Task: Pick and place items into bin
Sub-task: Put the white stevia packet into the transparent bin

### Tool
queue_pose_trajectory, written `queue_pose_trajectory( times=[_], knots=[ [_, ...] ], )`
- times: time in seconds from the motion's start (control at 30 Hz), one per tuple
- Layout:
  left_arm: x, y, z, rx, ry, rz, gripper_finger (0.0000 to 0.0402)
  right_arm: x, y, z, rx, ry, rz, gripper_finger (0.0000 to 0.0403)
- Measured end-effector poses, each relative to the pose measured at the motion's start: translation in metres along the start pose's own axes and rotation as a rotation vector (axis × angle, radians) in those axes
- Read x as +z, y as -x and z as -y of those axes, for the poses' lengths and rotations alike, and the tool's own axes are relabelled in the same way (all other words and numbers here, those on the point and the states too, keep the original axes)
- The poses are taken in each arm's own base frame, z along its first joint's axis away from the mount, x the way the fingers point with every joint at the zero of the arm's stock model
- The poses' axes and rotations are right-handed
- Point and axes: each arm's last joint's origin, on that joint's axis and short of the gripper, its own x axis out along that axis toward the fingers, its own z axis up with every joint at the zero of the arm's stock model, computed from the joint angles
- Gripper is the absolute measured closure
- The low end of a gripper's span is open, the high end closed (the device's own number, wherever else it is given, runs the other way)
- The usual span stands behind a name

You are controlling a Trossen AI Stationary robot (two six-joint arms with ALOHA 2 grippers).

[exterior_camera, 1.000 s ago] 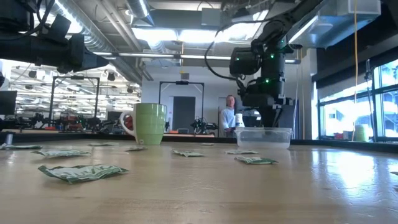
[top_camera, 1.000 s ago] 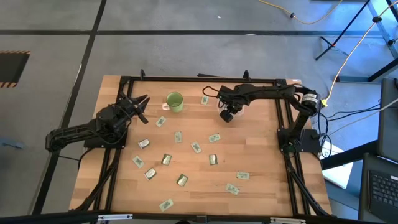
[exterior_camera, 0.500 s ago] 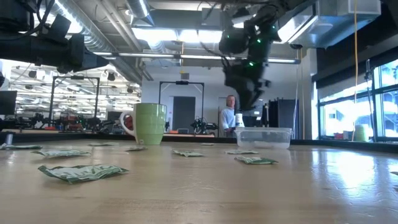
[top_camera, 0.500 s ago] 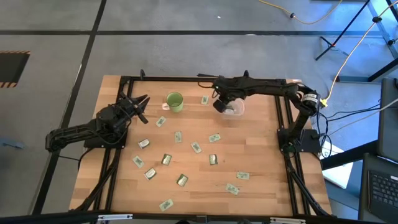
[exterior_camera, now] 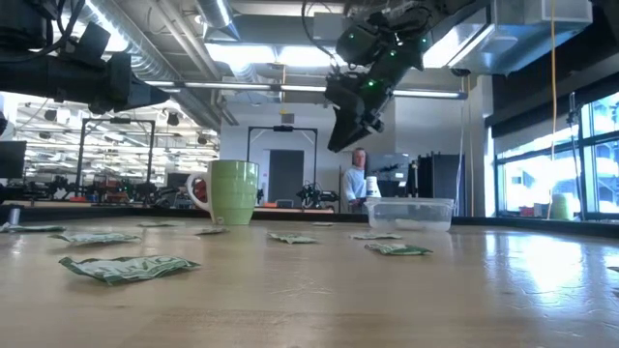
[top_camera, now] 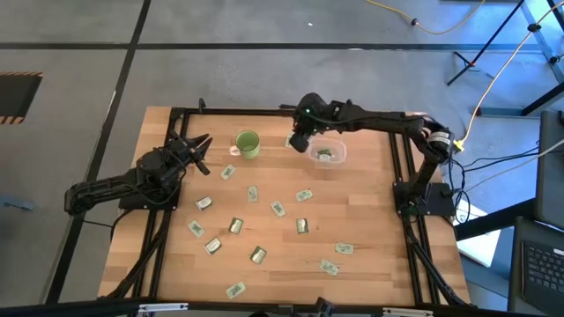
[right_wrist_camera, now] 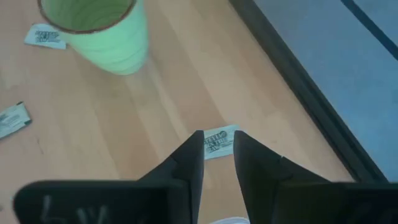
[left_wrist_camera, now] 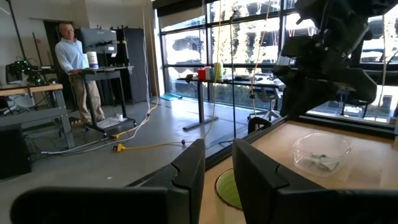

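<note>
Packets in pale green and silver wrappers lie scattered over the middle and near half of the tabletop (top_camera: 352, 220), about a dozen of them, all flat on the wood. One packet (right_wrist_camera: 217, 142) lies alone close to the far edge, between the green mug (top_camera: 248, 143) and the clear bin (top_camera: 327, 153). The right gripper (top_camera: 299, 141) hangs in the air above that packet, its fingers (right_wrist_camera: 189, 163) parted by a narrow gap with nothing between them; in the right wrist view the packet shows straight ahead through the gap. The gripper is well clear of the wood in the low view (exterior_camera: 348, 126). The bin stands just beside the gripper, toward the right edge, and at least one packet (top_camera: 324, 157) lies inside it. The left gripper (top_camera: 199, 148) waits near the left edge, raised off the wood, its fingers (left_wrist_camera: 186, 171) a little apart and empty. A person (left_wrist_camera: 71, 59) stands in the room beyond the tabletop.
</note>
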Motion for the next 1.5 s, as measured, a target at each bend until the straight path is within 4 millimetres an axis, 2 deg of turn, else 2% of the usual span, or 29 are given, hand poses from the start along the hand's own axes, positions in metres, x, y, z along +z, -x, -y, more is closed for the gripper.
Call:
queue_pose_trajectory(
  times=[0.1, 0.23, 0.4, 0.53, 0.7, 0.9, 1.1, 1.3, 1.5],
  knots=[
    [0.000, 0.000, 0.000, 0.000, 0.000, 0.000, 0.0325, -0.001, 0.000, 0.007, 0.028, -0.024, -0.012, 0.0318],
    [0.000, 0.000, 0.000, 0.000, 0.000, 0.000, 0.0325, -0.015, 0.001, 0.005, 0.038, -0.034, -0.161, 0.0325],
    [0.000, 0.000, 0.000, 0.000, -0.001, -0.001, 0.0325, -0.038, 0.009, -0.014, 0.056, -0.008, -0.406, 0.0335],
    [-0.001, 0.000, 0.000, 0.000, -0.003, -0.005, 0.0325, -0.050, 0.016, -0.043, 0.070, 0.006, -0.519, 0.0339],
    [-0.001, 0.000, 0.000, 0.000, -0.003, -0.005, 0.0325, -0.060, 0.017, -0.083, 0.095, 0.126, -0.487, 0.0340],
    [-0.001, 0.000, 0.000, 0.000, -0.003, -0.006, 0.0325, -0.082, 0.006, -0.112, 0.157, 0.267, -0.410, 0.0340],
    [-0.001, 0.000, 0.000, 0.000, -0.003, -0.006, 0.0325, -0.104, -0.007, -0.122, 0.213, 0.339, -0.348, 0.0340],
    [-0.001, 0.000, 0.000, 0.000, -0.004, -0.006, 0.0325, -0.123, -0.011, -0.125, 0.235, 0.406, -0.365, 0.0340],
    [-0.002, 0.000, 0.000, -0.001, -0.010, -0.018, 0.0325, -0.130, -0.017, -0.125, 0.241, 0.408, -0.322, 0.0340]
  ],
)
